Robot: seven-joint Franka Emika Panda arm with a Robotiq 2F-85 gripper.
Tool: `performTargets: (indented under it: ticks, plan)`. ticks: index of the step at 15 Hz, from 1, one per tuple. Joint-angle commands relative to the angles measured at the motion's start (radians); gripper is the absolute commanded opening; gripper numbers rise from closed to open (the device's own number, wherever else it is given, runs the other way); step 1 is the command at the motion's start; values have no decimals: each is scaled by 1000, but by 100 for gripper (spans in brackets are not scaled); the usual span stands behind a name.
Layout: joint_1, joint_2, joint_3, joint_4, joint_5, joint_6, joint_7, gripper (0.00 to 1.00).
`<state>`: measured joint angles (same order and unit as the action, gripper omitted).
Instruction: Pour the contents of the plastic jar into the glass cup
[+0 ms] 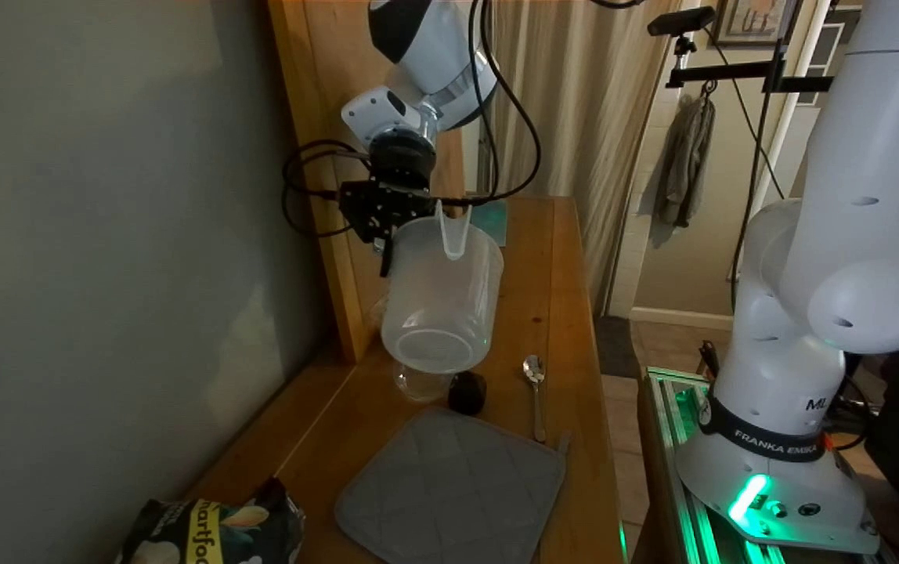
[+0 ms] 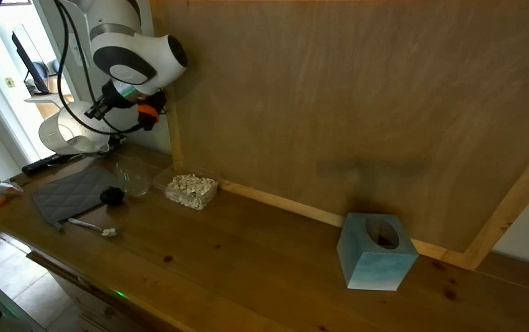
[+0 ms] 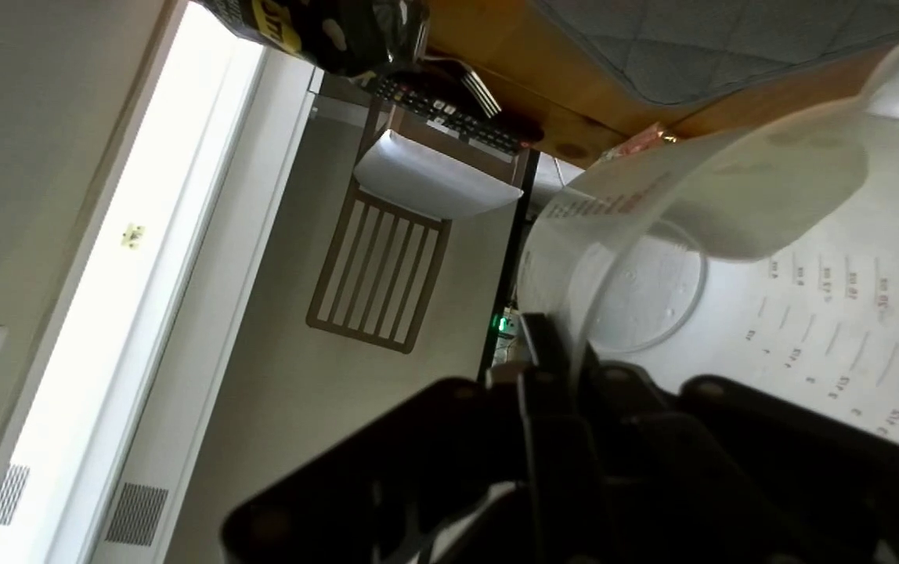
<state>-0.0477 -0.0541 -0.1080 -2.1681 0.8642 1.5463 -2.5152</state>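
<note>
The plastic jar, a large translucent jug (image 1: 438, 301), hangs in the air tilted, with its base towards the camera in an exterior view and its handle on the upper side. It also shows in an exterior view (image 2: 73, 133) and in the wrist view (image 3: 731, 305), where its inside shows printed marks and a few drop-like spots on the bottom. My gripper (image 3: 563, 348) is shut on the jug's rim wall; it shows in both exterior views (image 1: 384, 254) (image 2: 94, 112). The glass cup (image 2: 133, 177) stands upright on the counter; the jug partly covers it in an exterior view (image 1: 417, 385).
A small dark object (image 1: 467, 393) stands beside the glass. A grey pot holder (image 1: 457, 486), a spoon (image 1: 535, 392) and a snack bag (image 1: 218, 525) lie on the counter. A clear container of oats (image 2: 191, 190) and a blue tissue box (image 2: 377, 258) stand along the wooden panel (image 2: 338, 106).
</note>
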Motion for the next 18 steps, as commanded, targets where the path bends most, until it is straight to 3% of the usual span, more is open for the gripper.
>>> performTargets:
  ticks: [1, 8, 18]
  plan:
    - [-27, 40, -12, 50, 38, -38, -25, 1]
    - [-44, 70, -20, 77, 64, -106, -26, 1]
    - [-53, 71, -22, 76, 70, -85, 18, 1]
